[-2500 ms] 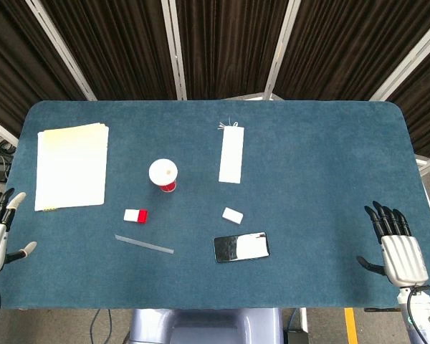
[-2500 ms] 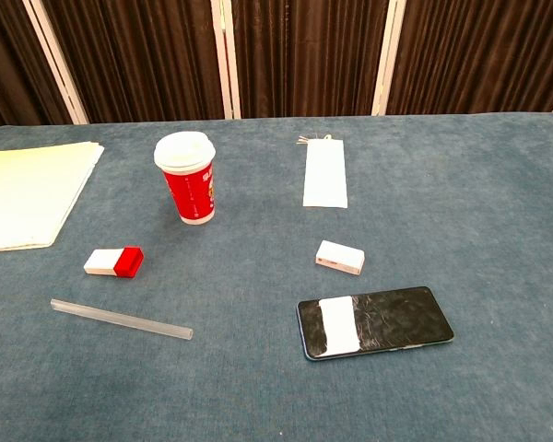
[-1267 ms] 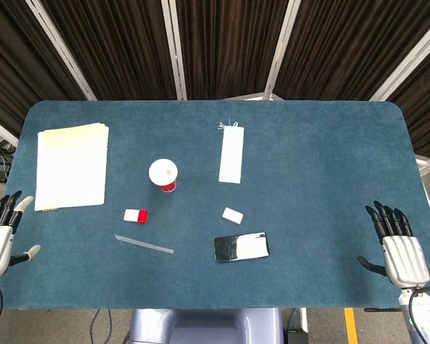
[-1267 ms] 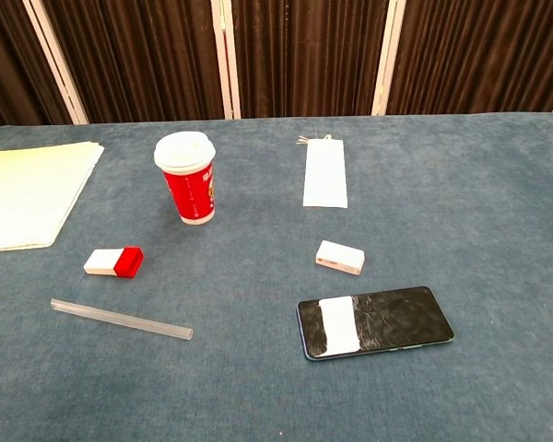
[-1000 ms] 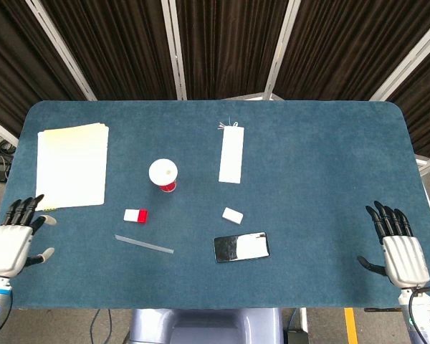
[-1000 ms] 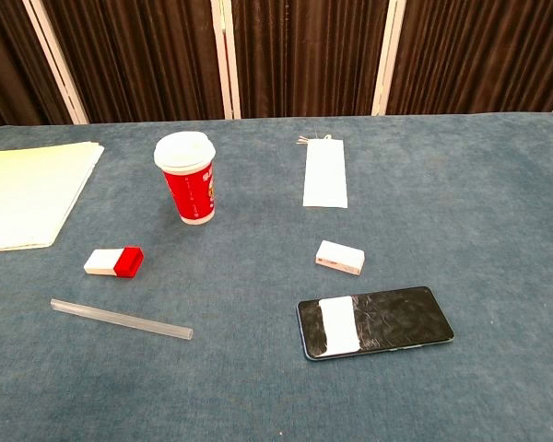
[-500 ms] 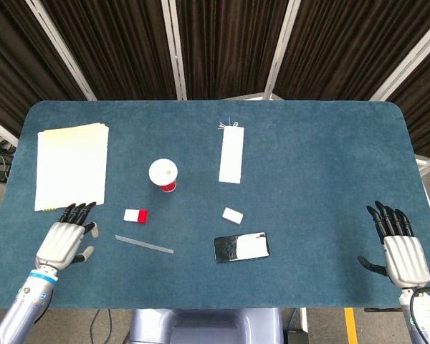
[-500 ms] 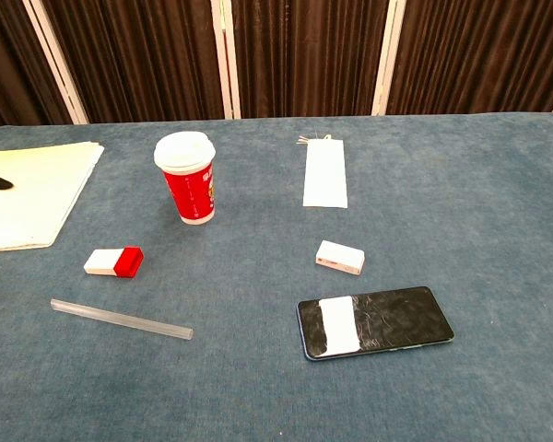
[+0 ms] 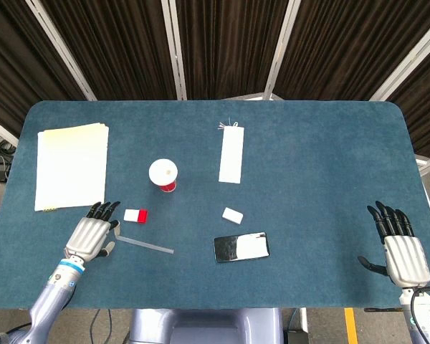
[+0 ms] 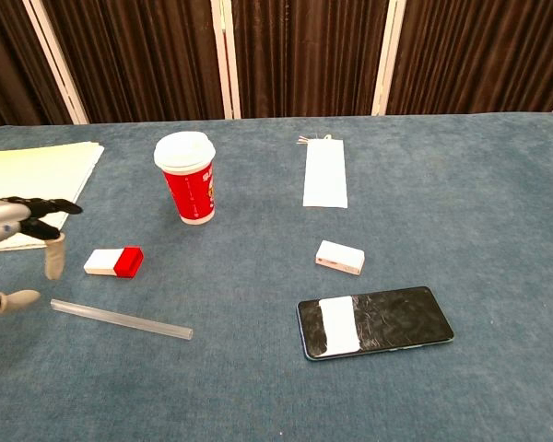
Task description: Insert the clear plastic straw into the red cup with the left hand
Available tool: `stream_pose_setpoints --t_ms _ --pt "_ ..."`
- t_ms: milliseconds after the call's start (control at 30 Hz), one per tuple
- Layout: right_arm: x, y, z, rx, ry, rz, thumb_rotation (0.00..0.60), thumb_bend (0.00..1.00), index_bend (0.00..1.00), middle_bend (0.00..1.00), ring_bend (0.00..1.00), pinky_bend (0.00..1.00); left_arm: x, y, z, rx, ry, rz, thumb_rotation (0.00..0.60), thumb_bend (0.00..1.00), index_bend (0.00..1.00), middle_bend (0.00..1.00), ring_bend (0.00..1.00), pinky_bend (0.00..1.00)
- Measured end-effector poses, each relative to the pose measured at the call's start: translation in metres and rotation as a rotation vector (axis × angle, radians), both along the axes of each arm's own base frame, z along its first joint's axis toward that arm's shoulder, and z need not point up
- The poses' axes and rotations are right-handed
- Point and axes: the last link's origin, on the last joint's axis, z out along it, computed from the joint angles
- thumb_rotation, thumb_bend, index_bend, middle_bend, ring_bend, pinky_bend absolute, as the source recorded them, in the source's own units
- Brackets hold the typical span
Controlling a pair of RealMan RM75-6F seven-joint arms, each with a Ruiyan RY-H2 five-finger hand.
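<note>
Your left hand (image 9: 92, 236) has swung in from the lower-left edge of the head view and now hovers just beside the left end of the clear plastic straw (image 9: 144, 244), fingers spread and holding nothing. I read that as the reach for the pickup: nothing is grasped, and the straw lies flat on the blue table (image 9: 315, 165), lower left of centre.

Counting left to right:
- one stack of yellow paper (image 9: 71, 165) at upper left
- one straw
- one red-and-white block (image 9: 135, 215)
- one red cup (image 10: 188, 180) with a white lid, above the straw
- one white paper strip (image 9: 231, 155)
- one small white block (image 9: 233, 215)
- one phone (image 9: 241, 246)

At the lower-right corner your right hand (image 9: 400, 249) rests with its fingers apart, empty.
</note>
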Motion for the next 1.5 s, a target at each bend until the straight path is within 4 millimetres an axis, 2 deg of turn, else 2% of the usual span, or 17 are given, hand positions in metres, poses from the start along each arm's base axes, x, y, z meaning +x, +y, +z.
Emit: stream_pose_setpoints --t_ms 267,633,1067,1300,1500 --pt "-0.001 0.000 0.000 0.001 -0.002 -0.003 0.600 0.12 0.00 0.00 0.00 0.00 0.014 0.006 -0.024 -0.047 0.014 -0.019 0.600 0.39 0.52 0.00 0.00 0.00" --pt "-0.001 -0.001 0.001 0.002 -0.007 -0.007 0.600 0.12 0.00 0.00 0.00 0.00 0.025 0.009 -0.046 -0.088 0.026 -0.019 0.600 0.39 0.50 0.00 0.00 0.00" --pt "-0.001 -0.001 0.001 0.002 -0.010 -0.008 0.600 0.12 0.00 0.00 0.00 0.00 0.031 0.008 -0.060 -0.126 0.050 -0.026 0.600 0.39 0.48 0.00 0.00 0.00" --pt "-0.001 -0.001 0.001 0.001 -0.012 -0.009 0.600 0.12 0.00 0.00 0.00 0.00 0.033 0.006 -0.065 -0.127 0.051 -0.027 0.600 0.41 0.56 0.00 0.00 0.00" --pt "-0.001 -0.001 0.001 0.001 -0.013 -0.008 0.600 0.13 0.00 0.00 0.00 0.00 0.034 0.006 -0.064 -0.110 0.046 -0.037 0.600 0.41 0.57 0.00 0.00 0.00"
